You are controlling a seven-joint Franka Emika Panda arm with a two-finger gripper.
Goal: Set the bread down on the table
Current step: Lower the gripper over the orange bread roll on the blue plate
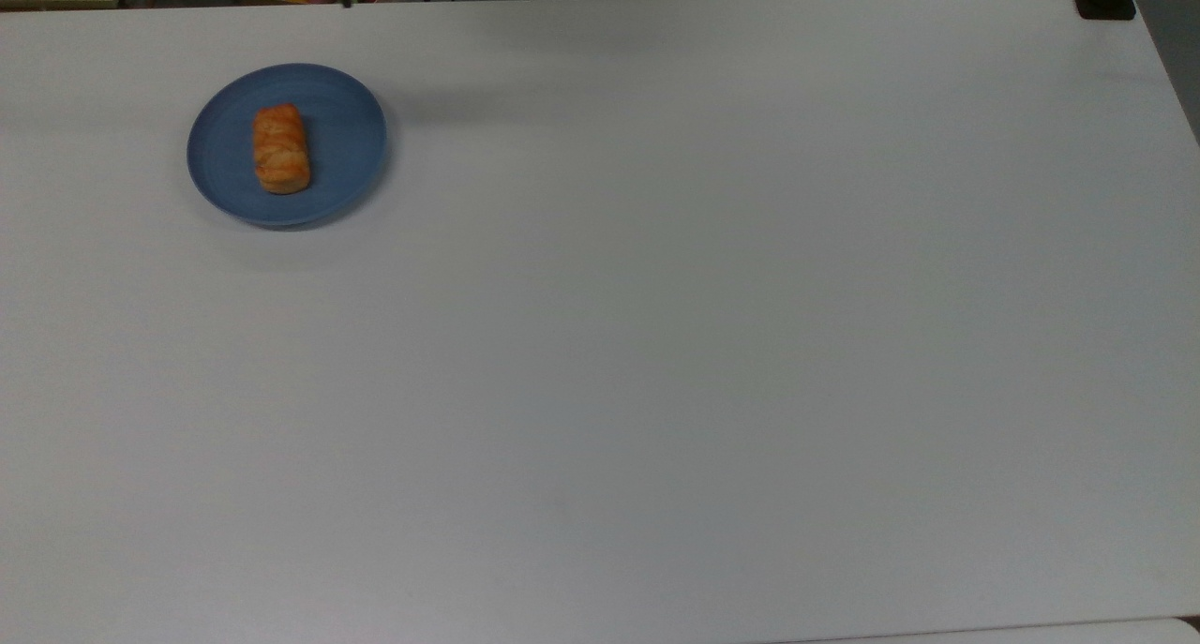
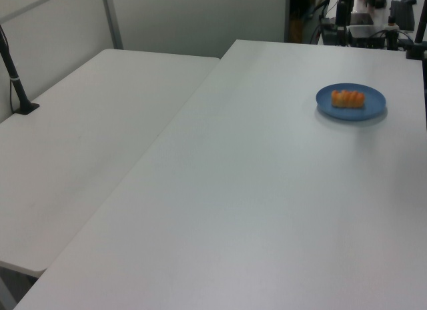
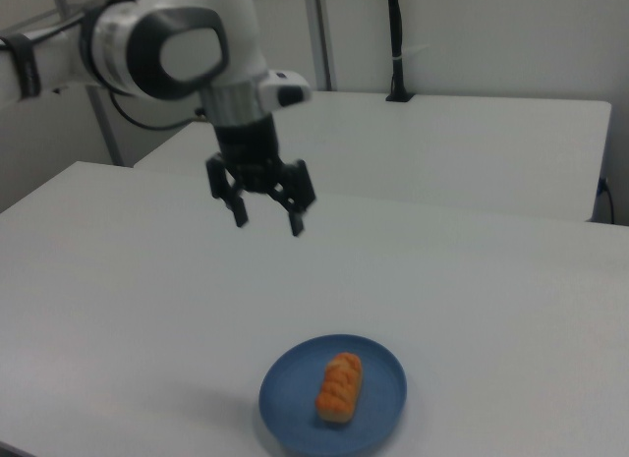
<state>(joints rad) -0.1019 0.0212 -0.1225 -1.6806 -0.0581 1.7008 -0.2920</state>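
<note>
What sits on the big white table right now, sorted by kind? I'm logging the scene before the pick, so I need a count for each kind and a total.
Round blue plate: 1
Small oblong golden-orange bread roll, lying on the plate: 1
Total on the large white table: 2
The black two-finger gripper hangs open above the table, touching neither.

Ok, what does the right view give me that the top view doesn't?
The right view has the arm: the gripper hangs open in the air, above and to the right view's left of the plate, nothing between its fingers. The top view has the table's whole spread, bare to the top view's right of the plate. Both have the bread lying on the blue plate.
</note>
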